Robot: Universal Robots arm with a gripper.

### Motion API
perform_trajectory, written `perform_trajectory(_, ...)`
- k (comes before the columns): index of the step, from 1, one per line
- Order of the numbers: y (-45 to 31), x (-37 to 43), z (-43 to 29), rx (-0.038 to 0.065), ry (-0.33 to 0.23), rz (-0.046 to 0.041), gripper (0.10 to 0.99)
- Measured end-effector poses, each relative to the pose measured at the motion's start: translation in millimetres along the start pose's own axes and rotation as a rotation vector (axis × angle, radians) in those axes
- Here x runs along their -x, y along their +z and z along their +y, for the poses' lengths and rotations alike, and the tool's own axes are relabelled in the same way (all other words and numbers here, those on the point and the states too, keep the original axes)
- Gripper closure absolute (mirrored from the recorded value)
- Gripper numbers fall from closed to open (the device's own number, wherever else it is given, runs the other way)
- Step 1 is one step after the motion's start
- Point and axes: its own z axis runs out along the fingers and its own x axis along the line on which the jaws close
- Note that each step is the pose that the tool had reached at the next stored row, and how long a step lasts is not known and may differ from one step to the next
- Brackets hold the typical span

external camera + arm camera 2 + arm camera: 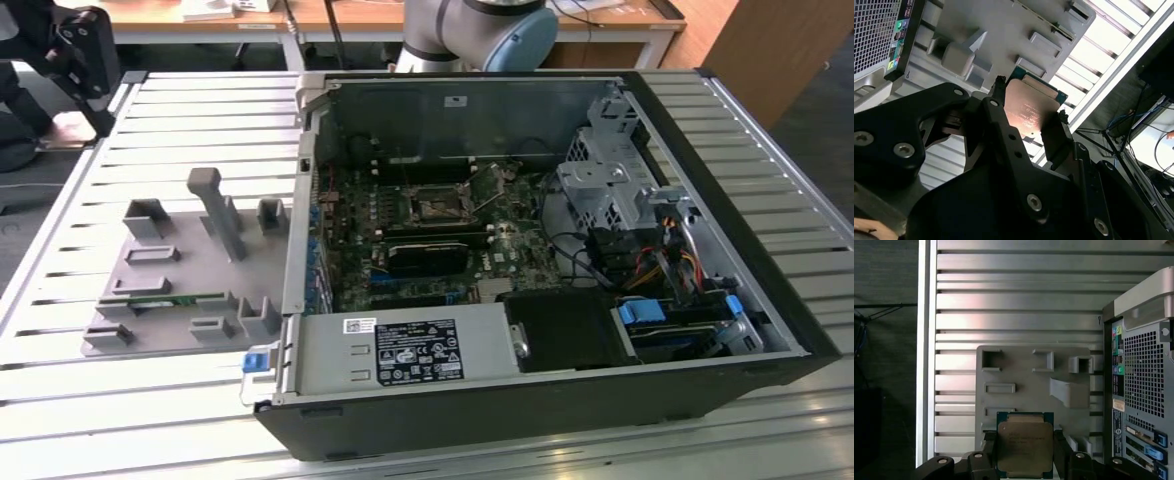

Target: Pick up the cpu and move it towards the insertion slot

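Grey holder plate beside open computer case.

cpu lower edge apparently hidden behind hand.

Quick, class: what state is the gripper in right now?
Gripper: shut on the cpu, which is clamped by two opposite edges in both wrist views.

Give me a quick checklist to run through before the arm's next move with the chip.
1. Gripper shut on the chip: ok.
2. Chip sits square in the grip: ok.
3. Chip lifted clear of the grey tray: ok, it seems.
4. Chip above the socket: not ok; it hangs over the tray, outside the computer case.
5. Socket frame open to receive it: cannot tell.
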Motion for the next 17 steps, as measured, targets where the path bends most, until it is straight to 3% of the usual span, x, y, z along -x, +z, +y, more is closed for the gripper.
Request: perform_trajectory(17,0.2,25.3,3.7,0.000,0.000,0.0001,0.549)
